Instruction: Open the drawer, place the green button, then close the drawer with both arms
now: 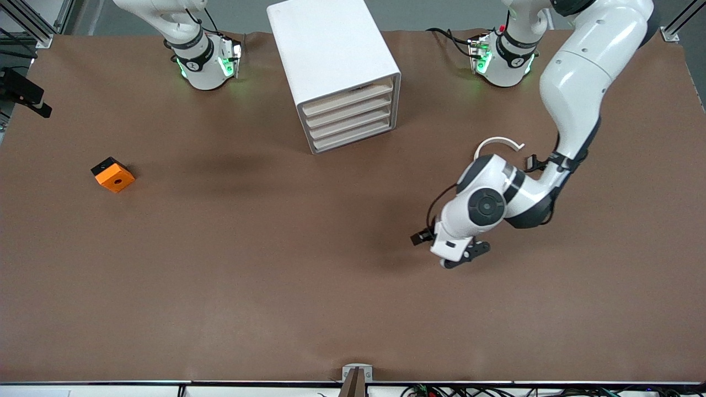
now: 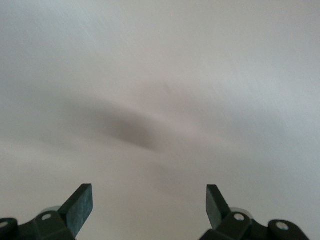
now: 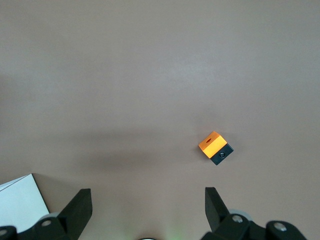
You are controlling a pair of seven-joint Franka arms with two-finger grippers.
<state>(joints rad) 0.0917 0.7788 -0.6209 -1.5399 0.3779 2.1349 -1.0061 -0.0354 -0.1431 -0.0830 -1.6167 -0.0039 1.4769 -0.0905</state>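
The white cabinet (image 1: 331, 60) stands between the two arm bases, and its four beige-fronted drawers (image 1: 350, 118) are all shut. The button is not in view. My left gripper (image 1: 466, 256) hangs low over bare table toward the left arm's end, nearer to the front camera than the cabinet. In the left wrist view it (image 2: 150, 200) is open and empty, with only table below. My right gripper (image 3: 148, 202) is open and empty, high above the table. It partly shows in the front view. A corner of the cabinet (image 3: 15, 202) shows in the right wrist view.
An orange cube with a dark hole (image 1: 113, 174) lies toward the right arm's end and shows in the right wrist view (image 3: 216, 148). My right gripper (image 1: 25, 92) sticks in at that table edge. A small clamp (image 1: 356, 376) sits at the near edge.
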